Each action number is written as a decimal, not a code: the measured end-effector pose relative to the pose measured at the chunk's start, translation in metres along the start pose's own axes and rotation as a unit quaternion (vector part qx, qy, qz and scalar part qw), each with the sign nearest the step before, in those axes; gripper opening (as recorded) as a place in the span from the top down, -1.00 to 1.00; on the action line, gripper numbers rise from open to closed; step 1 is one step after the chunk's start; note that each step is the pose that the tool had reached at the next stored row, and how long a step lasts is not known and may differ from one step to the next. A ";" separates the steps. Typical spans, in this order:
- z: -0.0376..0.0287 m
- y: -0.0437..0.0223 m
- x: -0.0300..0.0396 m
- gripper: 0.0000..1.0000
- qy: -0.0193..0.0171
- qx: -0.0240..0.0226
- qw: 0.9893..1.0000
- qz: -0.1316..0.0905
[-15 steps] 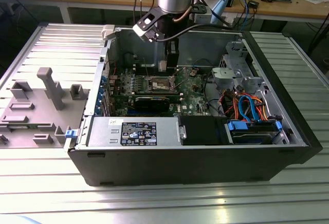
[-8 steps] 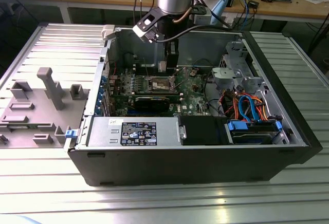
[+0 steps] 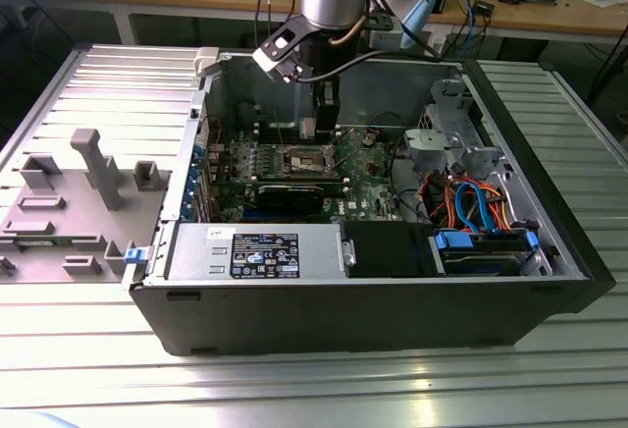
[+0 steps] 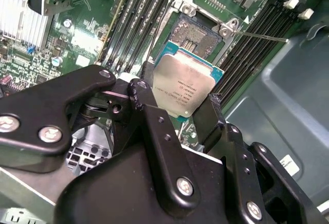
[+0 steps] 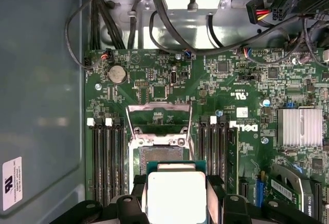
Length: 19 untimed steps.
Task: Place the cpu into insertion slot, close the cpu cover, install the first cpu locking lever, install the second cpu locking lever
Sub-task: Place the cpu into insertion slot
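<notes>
Closest in the second wrist view, the claw [image 4: 179,98] is clamped on two opposite edges of the cpu [image 4: 187,80], a dull silver-grey square lid on a green-rimmed base. It is carried flat, probably so that it meets the insertion slot [image 4: 199,33] just beyond it squarely. In the first wrist view the cpu cover [image 5: 159,112] stands hinged open, leaving the socket's contact field bare. In the exterior view the arm reaches down into the open computer case [image 3: 343,310] on the ribbed tabletop [image 3: 294,389], with the chip apparently above the motherboard [image 3: 371,178], not seated.
</notes>
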<state>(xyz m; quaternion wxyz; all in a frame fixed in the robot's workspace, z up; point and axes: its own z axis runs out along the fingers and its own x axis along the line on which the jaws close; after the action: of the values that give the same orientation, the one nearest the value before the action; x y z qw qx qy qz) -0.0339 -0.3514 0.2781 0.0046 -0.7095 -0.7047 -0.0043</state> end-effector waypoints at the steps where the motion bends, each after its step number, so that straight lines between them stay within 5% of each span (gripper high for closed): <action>1: 0.0005 0.0000 0.0000 -0.09 0.000 0.002 1.000 0.000; 8: 0.0032 -0.0001 0.0000 -0.09 0.000 0.014 1.000 0.000; 19: 0.0054 0.0000 -0.0001 -0.09 0.000 0.017 1.000 0.000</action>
<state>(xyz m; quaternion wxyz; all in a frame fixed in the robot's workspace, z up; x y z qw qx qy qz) -0.0339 -0.3514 0.2727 0.0166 -0.7094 -0.7045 0.0080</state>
